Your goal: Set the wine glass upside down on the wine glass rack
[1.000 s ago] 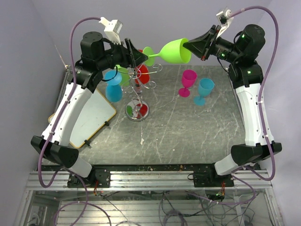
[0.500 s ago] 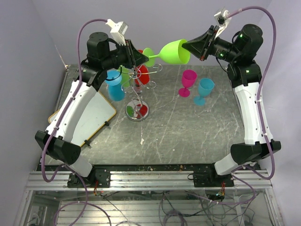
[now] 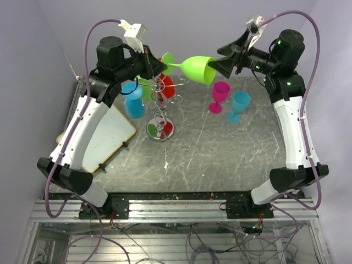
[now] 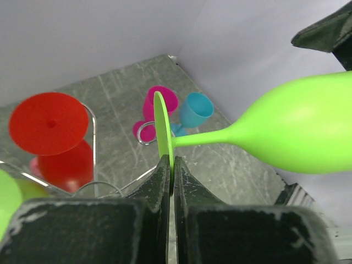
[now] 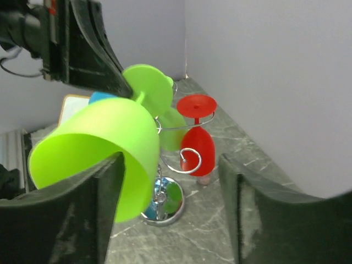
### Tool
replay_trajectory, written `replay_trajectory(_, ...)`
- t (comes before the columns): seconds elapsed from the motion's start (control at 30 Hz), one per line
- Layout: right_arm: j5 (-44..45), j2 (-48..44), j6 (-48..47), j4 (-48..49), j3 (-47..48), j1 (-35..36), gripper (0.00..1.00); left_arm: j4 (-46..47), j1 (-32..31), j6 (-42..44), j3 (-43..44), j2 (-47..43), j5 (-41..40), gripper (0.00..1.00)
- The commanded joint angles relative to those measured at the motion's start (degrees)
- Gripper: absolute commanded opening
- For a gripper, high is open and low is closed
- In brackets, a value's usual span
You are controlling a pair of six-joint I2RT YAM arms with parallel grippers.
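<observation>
**Sam:** What was the biggest thing?

**Mia:** The grey table (image 3: 231,159). Next were the left arm (image 3: 82,126) and the right arm (image 3: 291,121), both reaching up to the far side.

**Sam:** And the wine glass rack (image 3: 160,110)?

**Mia:** It stood at about 10 o'clock on the table. A red glass (image 3: 166,85) hung on it upside down.

**Sam:** Where was the wine glass (image 3: 195,67)?

**Mia:** The green one was up in the air, above the top of the rack and a bit toward 3 o'clock. It lay on its side. Its long line ran from 9 o'clock to 3 o'clock, with the flat foot at 9 and the open mouth at 3.

**Sam:** Who held it?

**Mia:** The left jaws were pinched tight on the edge of the foot. The glass stuck out from them toward 3 o'clock.

**Sam:** And the right jaws?

**Mia:** They were spread wide and held nothing. The mouth of the glass was at their 9 o'clock, right by one finger. I could not tell if it touched.

**Sam:** So what mattered next?

**Mia:** I think the left arm was nearer the rack, so it would have to tip the mouth down and slide the stem onto a free hook.
</observation>
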Motion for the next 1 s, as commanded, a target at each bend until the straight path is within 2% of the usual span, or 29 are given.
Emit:
replay_trajectory(0.0,-0.14,-2.82,-6.2,-4.65,0.65,0.14,0.73,-2.83,0.51,9.9,4.38,-5.47,-4.72,0.07)
replay_trajectory(0.23,0.61,-6.36,-12.54,-10.69,0.05,-0.38,0.76,-9.27,0.52,25.91,5.46,-10.45,-8.17,0.07)
replay_trajectory(0.5,1.09,-10.89,-16.61,-14.01,-2.45,-4.94,0.77,-18.7,-0.52,44.36,8.15,-12.83,-8.9,0.07)
replay_trajectory(0.77,0.56,-12.69,-16.06,-12.72,-5.67,-9.98,0.78,-28.21,-8.34,62.53,7.58,-13.22,-14.6,0.07)
replay_trajectory(0.97,-2.5,-13.32,-12.06,-8.96,-8.88,-13.49,0.78,-32.33,-13.52,69.2,7.61,-12.88,-18.09,0.07)
